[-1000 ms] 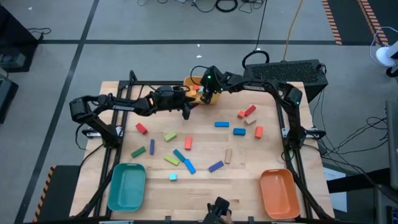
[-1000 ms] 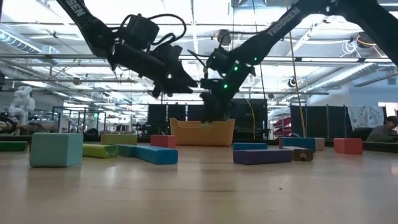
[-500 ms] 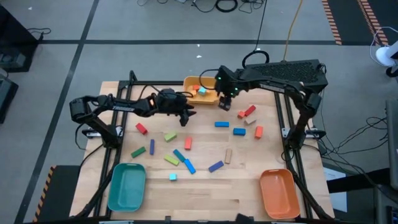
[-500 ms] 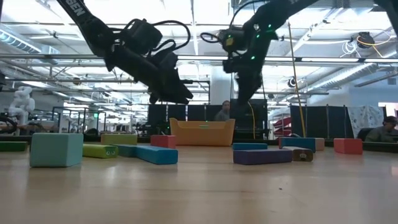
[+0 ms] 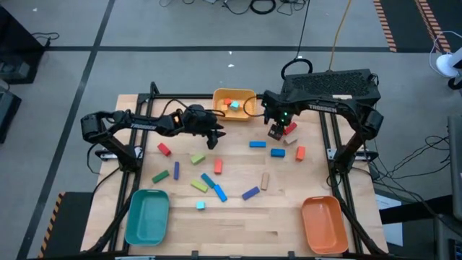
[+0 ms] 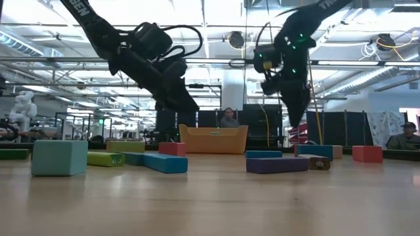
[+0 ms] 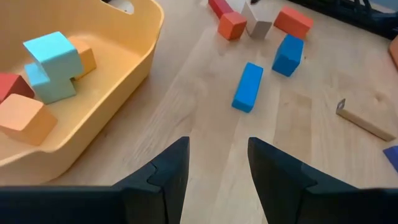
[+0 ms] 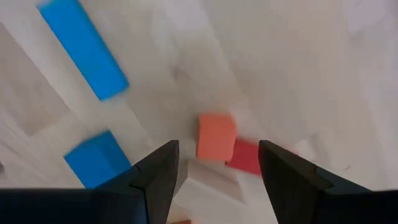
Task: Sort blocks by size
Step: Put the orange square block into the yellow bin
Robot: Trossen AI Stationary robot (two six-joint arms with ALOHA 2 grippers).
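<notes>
The yellow tray (image 5: 249,96) at the table's far edge holds teal (image 7: 53,53), orange (image 7: 25,118) and red cubes. My left gripper (image 5: 214,139) hangs open just near-left of the tray, slanting down over bare wood, with nothing between its fingers (image 7: 217,146). Right of the tray, my right gripper (image 5: 275,133) points down, open, above an orange cube (image 8: 216,136) and a red block (image 8: 252,157) that lie on the table. Two blue bricks (image 8: 84,57) (image 8: 96,158) lie beside them.
More blocks lie scattered over the table's middle: blue (image 5: 257,144), green (image 5: 198,157), red (image 5: 164,149), tan (image 5: 265,180), purple (image 5: 250,193). A teal tray (image 5: 147,215) and an orange tray (image 5: 323,222) stand at the near edge. A person (image 6: 228,118) shows beyond the table.
My right gripper has left the yellow tray and swung toward the table's right edge, tipping from a slant to point straight down over the orange cube and red block. My left gripper has tipped a little further downward, staying near the tray.
</notes>
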